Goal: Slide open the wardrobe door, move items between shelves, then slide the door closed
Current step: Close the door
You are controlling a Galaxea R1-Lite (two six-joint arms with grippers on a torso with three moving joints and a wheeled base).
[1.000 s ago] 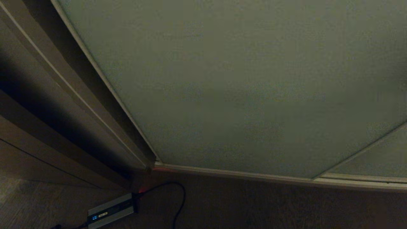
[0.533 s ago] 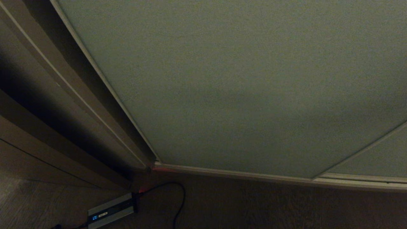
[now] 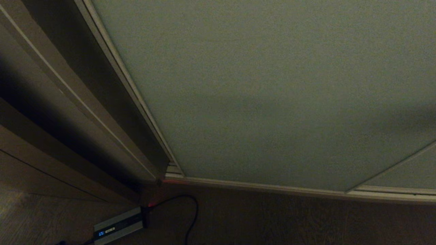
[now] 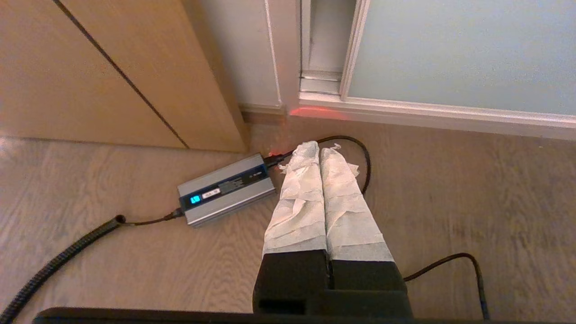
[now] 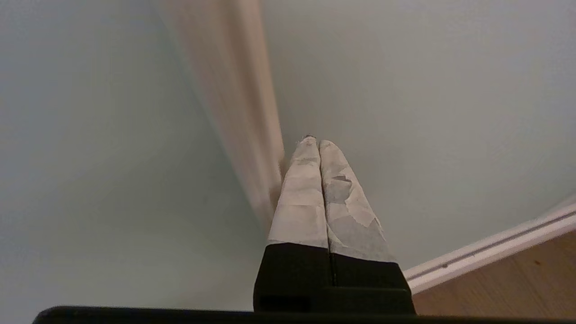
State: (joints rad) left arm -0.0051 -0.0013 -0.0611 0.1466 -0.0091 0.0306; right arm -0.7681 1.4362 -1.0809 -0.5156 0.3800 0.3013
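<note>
barely open: wardrobe door cracked, one hand at its edge

the sliding wardrobe door (image 3: 272,95) stands a slit open at its left edge. the right hand (image 5: 318,143), fingers pressed together and pinching nothing, sits beside the door's cream frame strip (image 5: 252,90); contact cannot be told. it could skid off the smooth panel, since it only pushes. the left hand (image 4: 320,150), also pressed together, hangs over the floor near a grey power box (image 4: 227,189) and black cable (image 4: 360,153), seen clearly only from that wrist. no toys or shelves show.
</note>
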